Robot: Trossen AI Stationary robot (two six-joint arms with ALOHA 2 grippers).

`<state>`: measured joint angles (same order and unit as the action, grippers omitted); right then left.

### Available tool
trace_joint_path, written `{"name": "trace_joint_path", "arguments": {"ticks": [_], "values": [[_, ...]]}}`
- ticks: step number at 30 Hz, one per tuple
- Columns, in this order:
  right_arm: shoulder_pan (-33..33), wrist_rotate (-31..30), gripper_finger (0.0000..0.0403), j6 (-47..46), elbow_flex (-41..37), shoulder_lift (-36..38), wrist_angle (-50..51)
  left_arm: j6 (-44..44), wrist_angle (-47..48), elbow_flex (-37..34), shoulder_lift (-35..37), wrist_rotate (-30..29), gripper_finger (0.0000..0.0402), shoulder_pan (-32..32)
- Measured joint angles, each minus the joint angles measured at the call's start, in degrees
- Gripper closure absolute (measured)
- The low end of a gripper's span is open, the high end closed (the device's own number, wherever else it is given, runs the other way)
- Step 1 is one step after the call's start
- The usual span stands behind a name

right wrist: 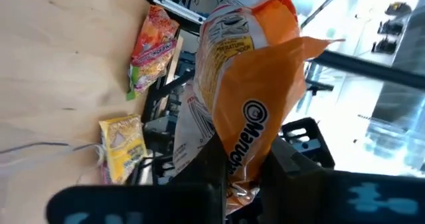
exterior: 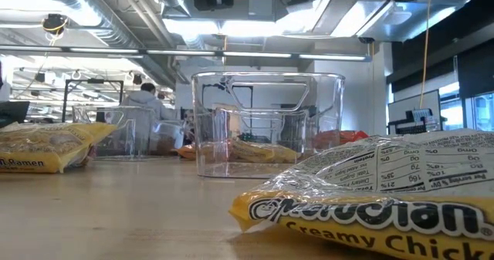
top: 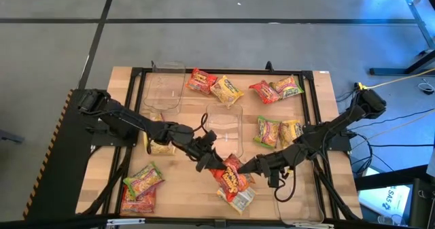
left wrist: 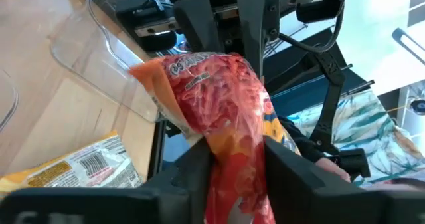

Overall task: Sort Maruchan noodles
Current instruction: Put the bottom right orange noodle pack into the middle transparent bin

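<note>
Mid-transfer. The left hand [top: 216, 166] and the right hand [top: 243, 168] each clamp the same red packet [top: 230, 178] above the near-centre table [top: 183, 188]. Judged next: one hand releases; the other carries it to its group.

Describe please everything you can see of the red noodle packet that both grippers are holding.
The red noodle packet is a flat, crinkly plastic pouch, red and orange with yellow lettering. It hangs near the table's front middle, above a yellow packet. The left gripper pinches one end and the right gripper pinches the other, both fingers shut on it. In the left wrist view it rises upright between the dark fingers, wrinkled and slightly bent. Nothing else seems to touch it.
</note>
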<state>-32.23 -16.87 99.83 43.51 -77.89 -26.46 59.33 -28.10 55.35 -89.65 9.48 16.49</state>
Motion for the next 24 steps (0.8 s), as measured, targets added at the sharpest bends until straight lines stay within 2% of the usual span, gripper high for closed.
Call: {"name": "trace_joint_path", "arguments": {"ticks": [6, 11, 16, 20, 24], "values": [[0.0, -0.1, 0.0356, -10.6, 0.0, 0.0, 0.4, -2.4, -0.8, 0.0, 0.0, 0.3, 0.0348, -0.3], [-1.3, -2.1, 0.0294, -20.9, 0.0, 0.0, 0.2, -4.9, -0.9, 0.0, 1.0, 0.5, 0.0376, -0.7], [-3.2, -8.2, 0.0231, -29.0, 0.0, 0.0, 0.1, -8.5, 0.0, 0.0, 3.1, 0.4, 0.0381, -1.1], [-5.2, -15.1, 0.0201, -37.1, 0.0, 0.6, 0.8, -11.4, 2.0, 0.0, 4.7, 0.1, 0.0382, -1.1], [-6.9, -19.0, 0.0193, -54.7, 0.0, 2.7, 6.3, -16.4, 7.3, 0.1, 6.7, -0.3, 0.0383, -1.0]]}}
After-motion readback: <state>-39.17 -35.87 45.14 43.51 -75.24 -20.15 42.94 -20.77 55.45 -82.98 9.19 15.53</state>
